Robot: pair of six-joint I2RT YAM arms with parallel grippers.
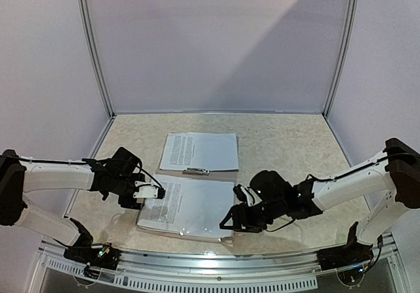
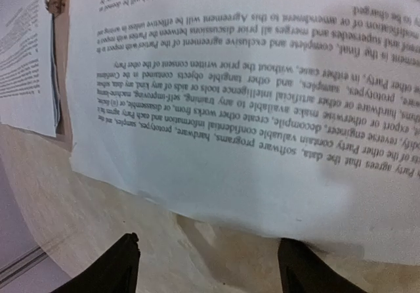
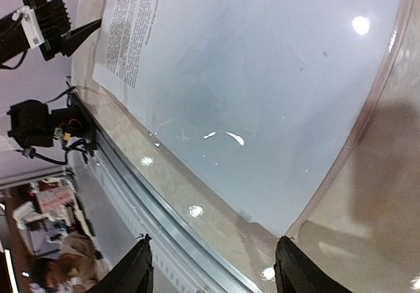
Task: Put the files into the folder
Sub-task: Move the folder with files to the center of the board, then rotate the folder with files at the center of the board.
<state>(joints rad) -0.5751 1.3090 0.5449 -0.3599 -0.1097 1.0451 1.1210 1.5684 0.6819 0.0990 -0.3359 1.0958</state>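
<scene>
- Folder (image 1: pixel 172 225) lies open on the table (image 1: pixel 289 142), papers (image 1: pixel 200 151) on both halves.
- Left gripper (image 1: pixel 159 192) at the near sheet's left edge, fingers apart.
- Right gripper (image 1: pixel 228 224), fingers apart, seemingly holding nothing.

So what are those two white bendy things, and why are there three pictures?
They are two robot arms bolted to the near edge of a table. The left fingers and right fingers each work like a two-fingered hand. One picture looks down from above. The other two come from little cameras on the wrists, so you see dark fingertips at the bottom edge. On the table lies an open brown folder with printed papers on its near half under shiny clear plastic, and more papers on its far half. Both pairs of fingers are open beside the papers. Nothing is held.
</scene>
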